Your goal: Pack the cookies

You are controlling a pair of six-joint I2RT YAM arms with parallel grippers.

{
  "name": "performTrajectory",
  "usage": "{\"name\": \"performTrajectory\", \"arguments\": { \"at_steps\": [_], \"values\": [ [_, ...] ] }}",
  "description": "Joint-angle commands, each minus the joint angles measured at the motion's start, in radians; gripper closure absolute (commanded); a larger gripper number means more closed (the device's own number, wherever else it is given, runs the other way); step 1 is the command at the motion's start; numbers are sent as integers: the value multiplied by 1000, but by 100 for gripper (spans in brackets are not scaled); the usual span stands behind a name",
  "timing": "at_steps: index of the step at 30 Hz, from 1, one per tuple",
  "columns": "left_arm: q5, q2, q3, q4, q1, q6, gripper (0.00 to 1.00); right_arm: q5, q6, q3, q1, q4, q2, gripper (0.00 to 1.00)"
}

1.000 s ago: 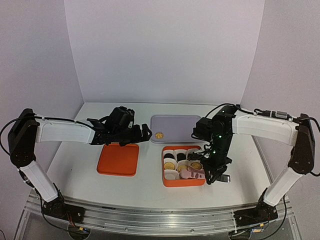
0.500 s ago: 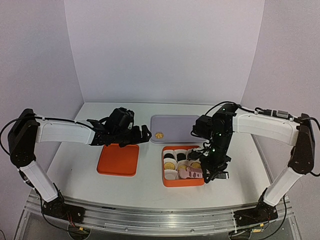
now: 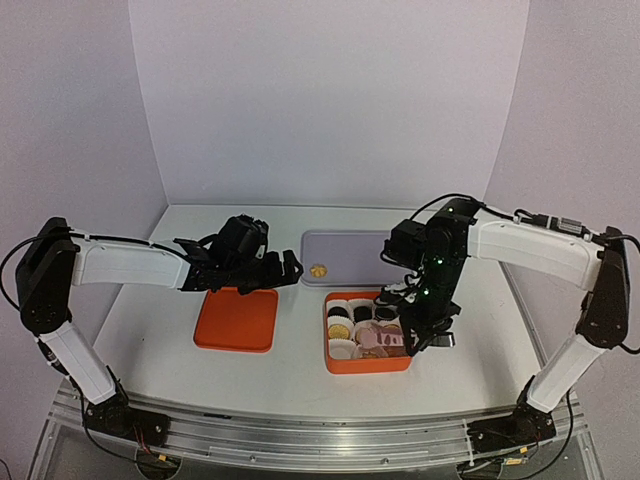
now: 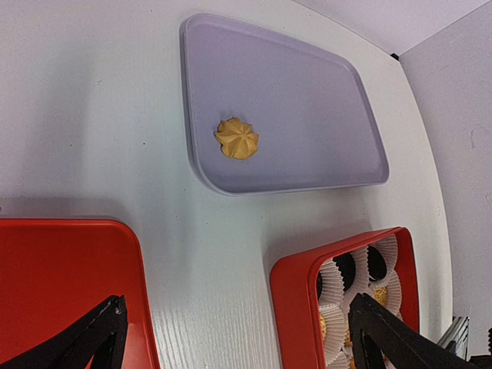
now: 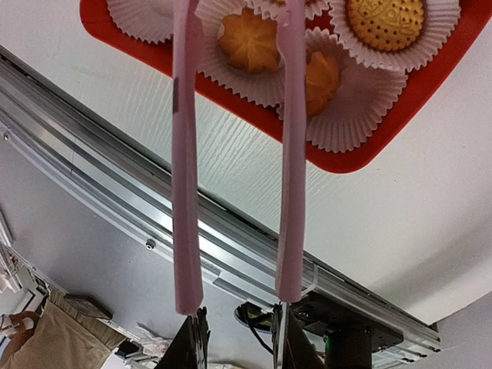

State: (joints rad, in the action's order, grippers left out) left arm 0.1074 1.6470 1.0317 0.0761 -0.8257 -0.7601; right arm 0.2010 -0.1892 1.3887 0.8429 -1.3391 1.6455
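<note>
– Tool state?
– My right gripper (image 5: 237,337) was clamped on the long pink plastic tongs (image 5: 184,192), their blades apart.
– And the load?
– One golden ridged flower cookie (image 4: 237,139) lay on the lavender rectangular tray (image 4: 323,115). I judged it light and crumbly, best pinched across its rim.

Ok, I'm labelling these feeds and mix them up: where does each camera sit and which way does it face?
Top external: above and behind the bases, facing down at the table; left arm and right arm in full.
Left wrist: faces down at the purple tray and its one cookie; open left gripper at the bottom.
Right wrist: looks along the pink tongs to the red box; right gripper clamps them.
Shared: all three show the red box.
</note>
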Motion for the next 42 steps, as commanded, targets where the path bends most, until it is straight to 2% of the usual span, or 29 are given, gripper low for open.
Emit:
{"name": "performTrajectory", "arguments": {
  "at_steps": [1,6,10,17,25,29,36,42],
  "values": [
    [9,-35,6,-24,2,-2,0,-59,-16,109,4,-349,-48,75],
    [10,-41,5,-23,2,3,0,-132,-37,187,5,-355,-52,76],
    [10,-48,-1,-31,2,9,0,-224,-39,255,4,-306,19,77],
    [-1,-56,-14,-40,2,9,0,-317,2,522,0,-200,300,77],
    [6,-83,-41,-33,2,-10,0,-299,59,859,-55,-146,627,76],
    [14,-94,-37,-16,2,-5,0,-281,65,994,-69,-144,741,74],
    [23,-111,-43,-8,2,-3,0,-307,88,1037,-74,-136,793,66],
    [29,-122,-56,-9,2,-2,0,-277,103,1055,-73,-130,839,65]
  ]
}}
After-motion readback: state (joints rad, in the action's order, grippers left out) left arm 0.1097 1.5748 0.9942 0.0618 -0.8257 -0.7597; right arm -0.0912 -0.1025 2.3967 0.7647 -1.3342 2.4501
